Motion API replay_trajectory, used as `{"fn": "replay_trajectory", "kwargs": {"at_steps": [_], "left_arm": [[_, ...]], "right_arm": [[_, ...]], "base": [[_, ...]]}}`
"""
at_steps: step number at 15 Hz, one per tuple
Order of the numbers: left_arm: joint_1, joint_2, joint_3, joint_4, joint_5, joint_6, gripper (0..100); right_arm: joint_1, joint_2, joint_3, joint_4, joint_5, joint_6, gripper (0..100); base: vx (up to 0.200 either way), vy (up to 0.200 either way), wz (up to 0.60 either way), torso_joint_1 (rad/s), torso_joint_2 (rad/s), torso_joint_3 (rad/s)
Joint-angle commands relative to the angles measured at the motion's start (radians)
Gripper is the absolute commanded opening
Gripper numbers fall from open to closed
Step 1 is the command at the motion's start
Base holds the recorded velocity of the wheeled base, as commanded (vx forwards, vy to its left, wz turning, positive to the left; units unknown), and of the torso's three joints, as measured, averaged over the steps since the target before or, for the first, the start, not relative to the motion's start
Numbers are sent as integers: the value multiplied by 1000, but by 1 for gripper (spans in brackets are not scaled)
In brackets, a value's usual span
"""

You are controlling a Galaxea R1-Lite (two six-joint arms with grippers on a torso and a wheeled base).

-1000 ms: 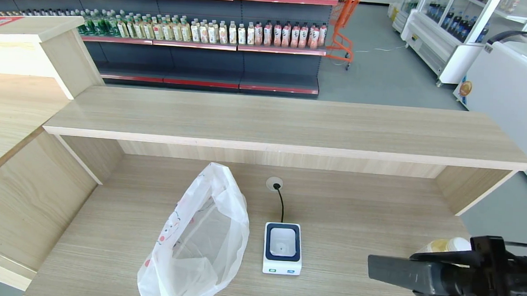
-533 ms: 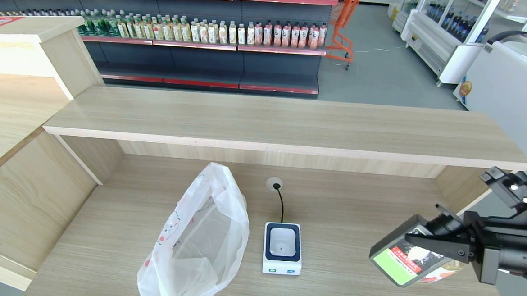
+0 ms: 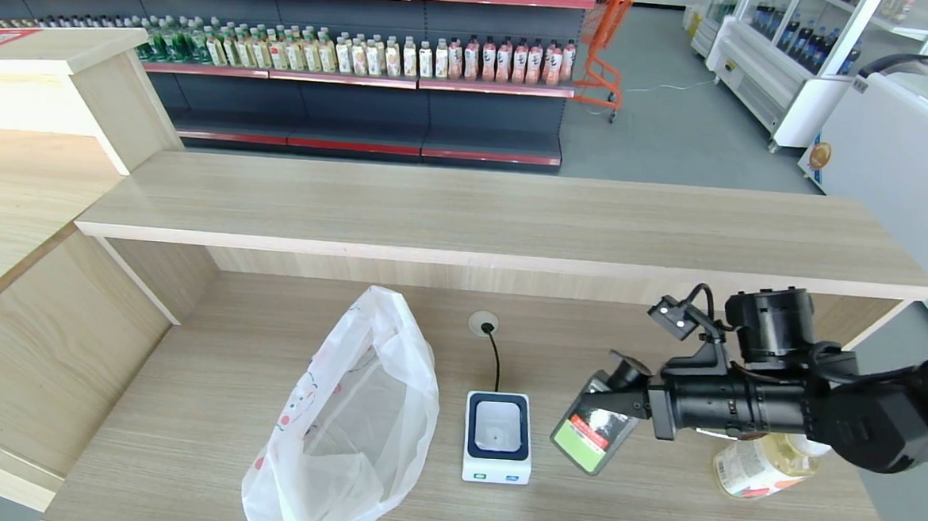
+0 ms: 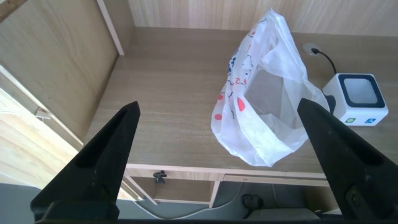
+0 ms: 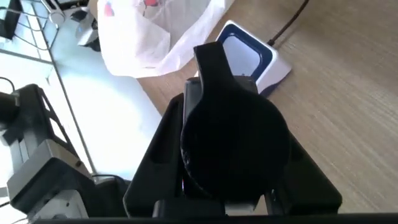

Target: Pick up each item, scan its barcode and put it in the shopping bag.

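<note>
My right gripper is shut on a small flat pack with a green and red label, held tilted above the counter just right of the white barcode scanner. In the right wrist view the gripper and pack look dark, and beyond them are the scanner and the shopping bag. The white plastic shopping bag stands open left of the scanner. A yellowish bottle stands on the counter under my right arm. My left gripper hangs open near the counter's front edge, short of the bag.
The scanner's black cable runs back to a grommet in the lower counter. A raised wooden ledge borders the far side, and a side panel closes the left. Store shelves and freezers stand behind.
My right arm has swung left from the counter's right end towards the scanner, carrying the pack. The bottle on the counter has come into fuller view. Bag and scanner are unmoved.
</note>
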Motion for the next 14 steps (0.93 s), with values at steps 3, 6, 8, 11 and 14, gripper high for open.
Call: {"fn": "replay_trajectory", "kwargs": {"at_steps": [3, 6, 8, 11, 14], "left_arm": [[0, 0, 0, 0, -1, 0, 100], [0, 0, 0, 0, -1, 0, 100], [0, 0, 0, 0, 0, 0, 100], [0, 0, 0, 0, 0, 0, 100], [0, 0, 0, 0, 0, 0, 100]], "right_arm": [[140, 179, -167, -35, -121, 191, 0], [169, 220, -194, -36, -144, 196, 0], [183, 248, -191, -53, -192, 193, 0], [196, 286, -193, -111, -247, 193, 0], [204, 297, -196, -120, -247, 193, 0]], "base": [[0, 0, 0, 0, 0, 0], [0, 0, 0, 0, 0, 0], [0, 0, 0, 0, 0, 0], [0, 0, 0, 0, 0, 0], [0, 0, 0, 0, 0, 0]]}}
